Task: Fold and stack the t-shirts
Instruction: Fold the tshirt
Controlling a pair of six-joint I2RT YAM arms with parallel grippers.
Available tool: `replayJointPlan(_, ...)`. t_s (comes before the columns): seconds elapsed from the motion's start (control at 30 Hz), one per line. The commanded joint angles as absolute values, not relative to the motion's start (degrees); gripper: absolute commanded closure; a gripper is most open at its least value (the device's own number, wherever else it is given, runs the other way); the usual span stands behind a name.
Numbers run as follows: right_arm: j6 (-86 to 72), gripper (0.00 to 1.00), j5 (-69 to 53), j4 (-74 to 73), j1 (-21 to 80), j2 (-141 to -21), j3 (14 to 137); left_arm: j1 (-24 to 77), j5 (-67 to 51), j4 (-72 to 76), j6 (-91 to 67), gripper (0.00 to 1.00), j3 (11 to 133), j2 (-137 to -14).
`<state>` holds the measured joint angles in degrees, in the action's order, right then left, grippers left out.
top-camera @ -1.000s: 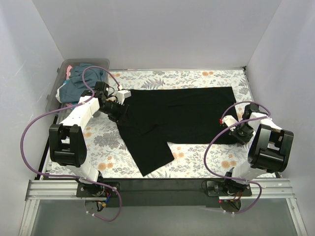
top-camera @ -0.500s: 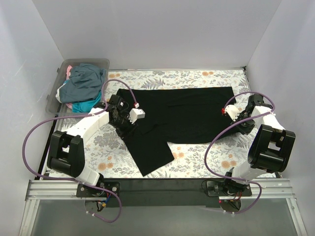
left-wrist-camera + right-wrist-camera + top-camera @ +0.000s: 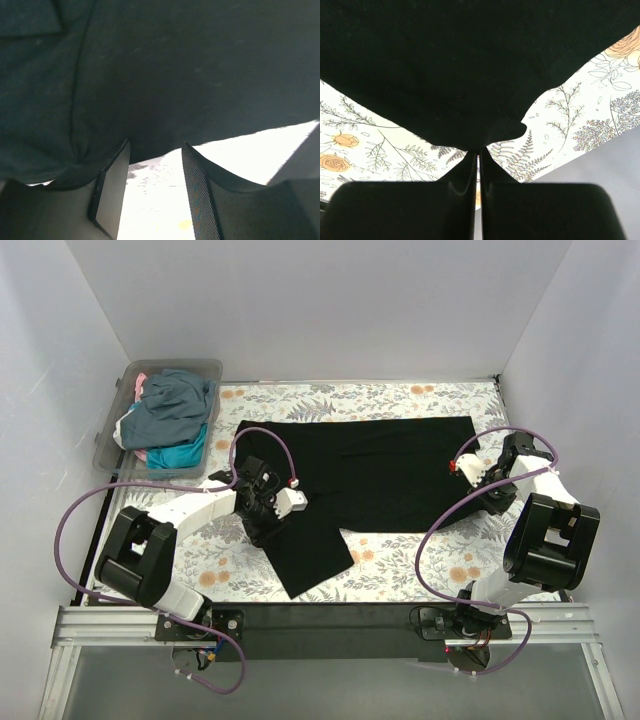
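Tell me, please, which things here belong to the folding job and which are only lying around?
For the job: black t-shirt; heaped shirts; left gripper; right gripper.
Only lying around: clear plastic bin; floral table covering.

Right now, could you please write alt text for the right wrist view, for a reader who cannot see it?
The right tool, fingers closed, pinches the edge of a black t-shirt that fills the upper picture. A floral table covering lies beneath.

I am looking at a flowery cloth [image 3: 380, 565] lying flat, and a clear bin [image 3: 108, 435] is sitting far left.
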<state>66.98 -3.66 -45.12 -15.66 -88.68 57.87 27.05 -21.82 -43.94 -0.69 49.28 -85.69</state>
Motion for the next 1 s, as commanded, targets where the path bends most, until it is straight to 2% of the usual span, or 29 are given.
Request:
replayJointPlan(0.0, 66.2, 0.99, -5.1, -46.6, -15.5, -88.0, 59.7, 27.7, -15.6, -37.5, -1.8, 0.55, 48.1, -84.5)
replayJointPlan(0.07, 66.1, 0.99, -5.0, -46.6, -15.6, -88.2, 59.7, 28.5, -15.0, -36.6, -1.7, 0.56, 47.1, -84.6)
replayJointPlan(0.13, 66.1, 0.99, -5.0, -46.5, -15.5, -88.4, 59.7, 29.8, -14.2, -36.2, -1.5, 0.62, 46.4, -84.6)
replayJointPlan(0.3, 65.8, 0.99, -4.8, -46.4, -15.5, -88.4, 59.6, 31.8, -12.7, -36.3, -0.7, 0.78, 43.1, -83.9)
replayJointPlan(0.43, 66.4, 0.99, -4.2, -46.3, -15.6, -87.2, 58.6, 32.0, -11.8, -37.9, -1.6, 0.95, 42.7, -82.8)
replayJointPlan(0.5, 66.5, 0.99, -4.2, -46.4, -15.6, -86.7, 57.8, 31.9, -12.1, -38.8, -1.3, 1.0, 42.8, -81.5)
replayJointPlan(0.8, 70.2, 0.99, -3.8, -47.0, -16.8, -81.1, 56.2, 31.5, -15.6, -51.2, -1.9, 1.0, 51.1, -74.4)
replayJointPlan(0.97, 72.2, 0.99, -4.7, -47.9, -17.0, -82.5, 60.4, 27.7, -16.6, -54.4, -1.7, 1.0, 57.6, -76.5)
